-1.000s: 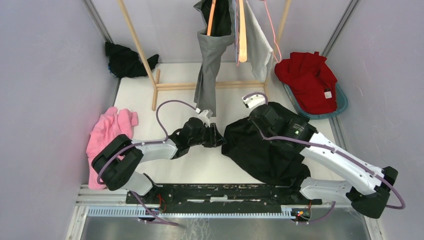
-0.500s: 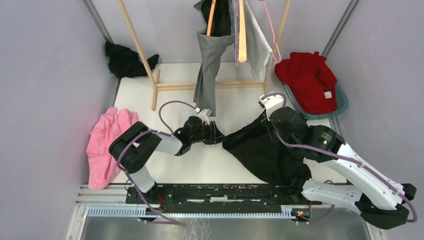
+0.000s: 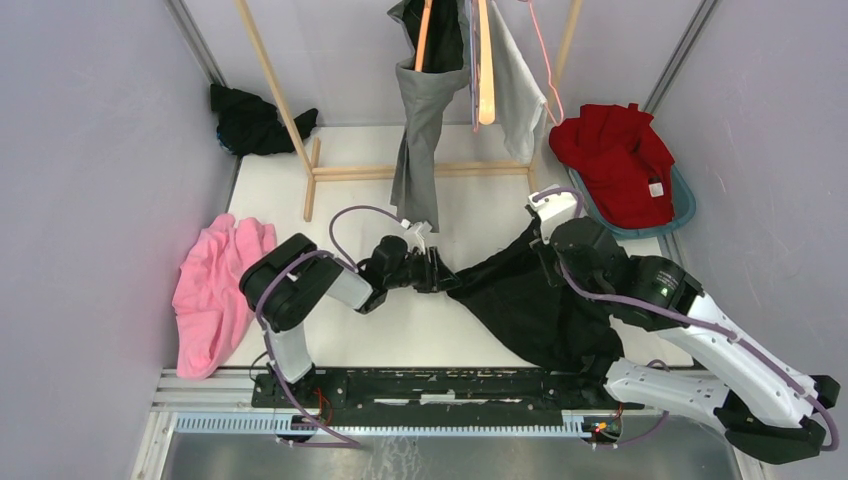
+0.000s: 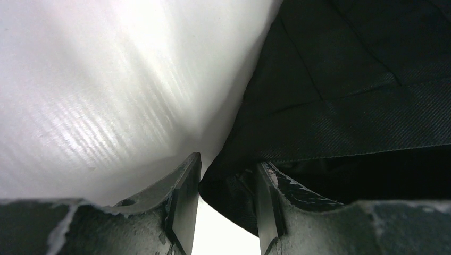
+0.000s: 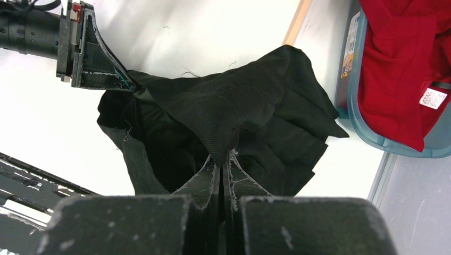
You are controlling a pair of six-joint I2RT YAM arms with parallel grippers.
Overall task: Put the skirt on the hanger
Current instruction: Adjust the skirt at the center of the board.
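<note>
Top cam: black skirt (image 3: 530, 300) lies on the surface (image 3: 470, 205) btwn both arms, drawn out to a point. L wrist: left jaws half-parted, about to nip skirt's corner. R wrist: right jaws clenched on a raised fold. Soft, light, floppy, I'd say; best grabbed along waistband edge, both arms spreading it.

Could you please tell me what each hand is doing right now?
Left hand: closing on an edge of the skirt.
Right hand: shut, pinching a fold of the skirt.
</note>
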